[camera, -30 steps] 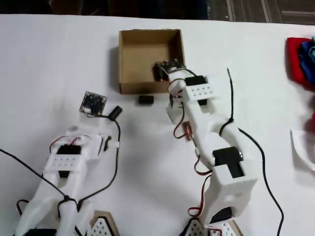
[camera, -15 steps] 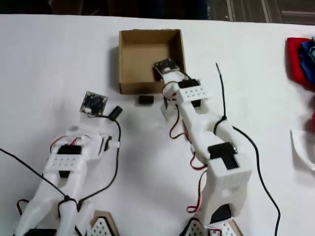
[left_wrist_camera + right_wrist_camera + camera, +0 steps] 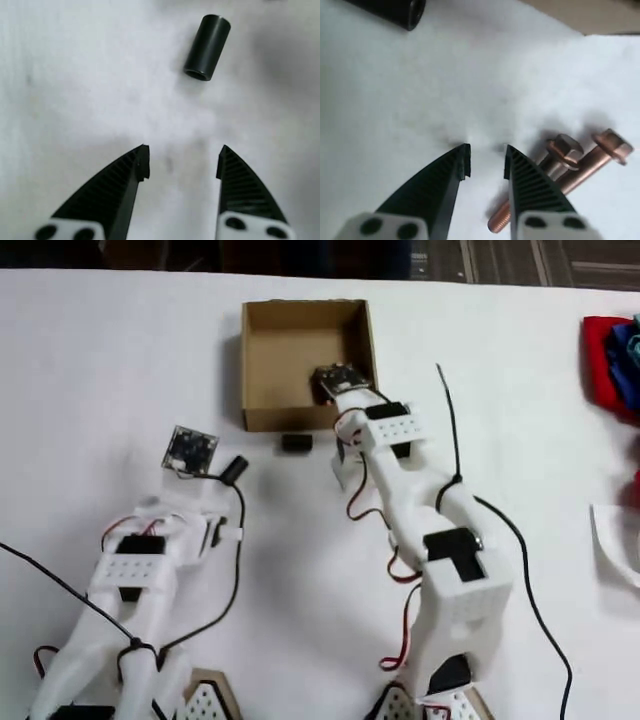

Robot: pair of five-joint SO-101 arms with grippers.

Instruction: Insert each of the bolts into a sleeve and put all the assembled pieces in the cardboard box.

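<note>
Copper-coloured, two bolts (image 3: 580,170) are seen lying side by side on the white worktop (image 3: 120,360), just beside one finger of the right claw (image 3: 486,160). That claw's fingers are parted a little, and nothing is held between them. A black sleeve (image 3: 296,443) is found just outside the near wall of the cardboard box (image 3: 290,350). The left claw (image 3: 182,162) is held wide apart above the worktop, and a second black sleeve (image 3: 207,47) lies near its tips.

Box (image 3: 290,350): plain brown | sleeves (image 3: 207,47): black | bolts (image 3: 565,150): copper | table (image 3: 120,360): white | arms (image 3: 420,500): white | fingers (image 3: 115,195): black, ribbed | cloth (image 3: 610,350): red, blue
</note>
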